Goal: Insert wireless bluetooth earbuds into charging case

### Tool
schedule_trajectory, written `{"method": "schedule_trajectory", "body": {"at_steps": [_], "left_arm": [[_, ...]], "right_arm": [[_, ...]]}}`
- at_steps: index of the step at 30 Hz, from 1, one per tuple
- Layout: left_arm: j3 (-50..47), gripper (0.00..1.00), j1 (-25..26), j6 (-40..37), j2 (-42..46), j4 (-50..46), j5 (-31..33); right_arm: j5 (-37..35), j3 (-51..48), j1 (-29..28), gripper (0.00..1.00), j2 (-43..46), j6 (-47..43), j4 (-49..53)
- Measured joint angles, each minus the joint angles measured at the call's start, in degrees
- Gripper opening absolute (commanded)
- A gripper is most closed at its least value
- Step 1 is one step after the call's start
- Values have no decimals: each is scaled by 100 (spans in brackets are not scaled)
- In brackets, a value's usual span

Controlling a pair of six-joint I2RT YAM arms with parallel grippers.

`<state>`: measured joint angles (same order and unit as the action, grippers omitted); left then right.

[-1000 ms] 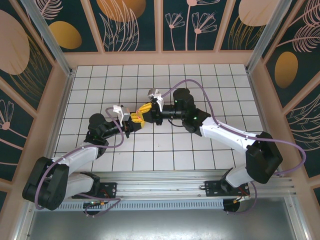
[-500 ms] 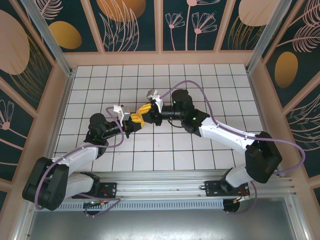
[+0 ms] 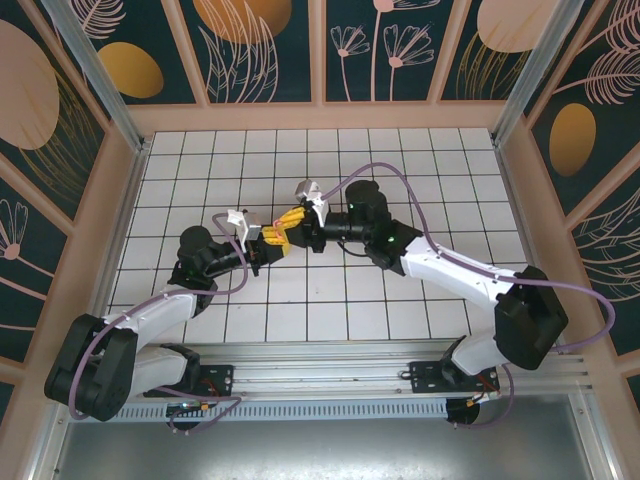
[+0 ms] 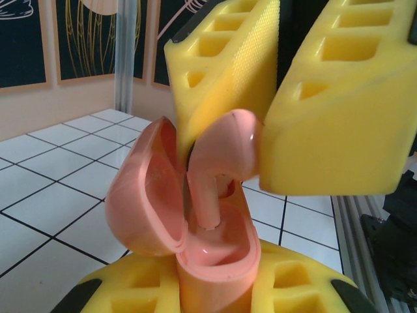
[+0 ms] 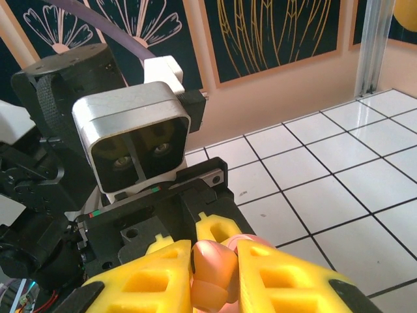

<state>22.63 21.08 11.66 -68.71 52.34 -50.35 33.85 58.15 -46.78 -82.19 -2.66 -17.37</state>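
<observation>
From above, the left gripper (image 3: 268, 238) and the right gripper (image 3: 292, 222) meet tip to tip over the white grid table (image 3: 420, 180). Their yellow fingers are nearly touching, and both arms are angled inward.

In the left wrist view, the left gripper (image 4: 212, 287) sits at the bottom. Its two yellow fingers are clamped on the lower body of the salmon-pink charging case (image 4: 215, 261). The case stands upright between them, with its lid (image 4: 146, 195) swung open to the left of the fingers. Above these fingers, the right gripper (image 4: 264, 130) reaches in from the top. Its yellow fingers (image 4: 339, 111) are pinched on the rounded head of a pink earbud (image 4: 225, 153). The earbud's stem points straight down from those fingers into the case's open well. Its end looks to be at the socket, though the case rim hides whether it is fully seated.

In the right wrist view, the right gripper (image 5: 215, 264) fills the lower edge, one yellow finger pressed against each side of the earbud (image 5: 218, 257). Just beyond its fingertips a yellow finger tip of the left gripper (image 5: 210, 229) pokes up. Behind that are the left wrist's black body and its silver camera housing (image 5: 133, 143), facing back toward these fingers.
</observation>
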Motion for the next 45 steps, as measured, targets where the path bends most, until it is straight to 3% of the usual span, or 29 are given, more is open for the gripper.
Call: {"method": "schedule_trajectory", "body": {"at_steps": [45], "left_arm": [[184, 8, 4, 15, -2, 11, 24]], "right_arm": [[323, -243, 332, 21, 621, 474, -256]]}}
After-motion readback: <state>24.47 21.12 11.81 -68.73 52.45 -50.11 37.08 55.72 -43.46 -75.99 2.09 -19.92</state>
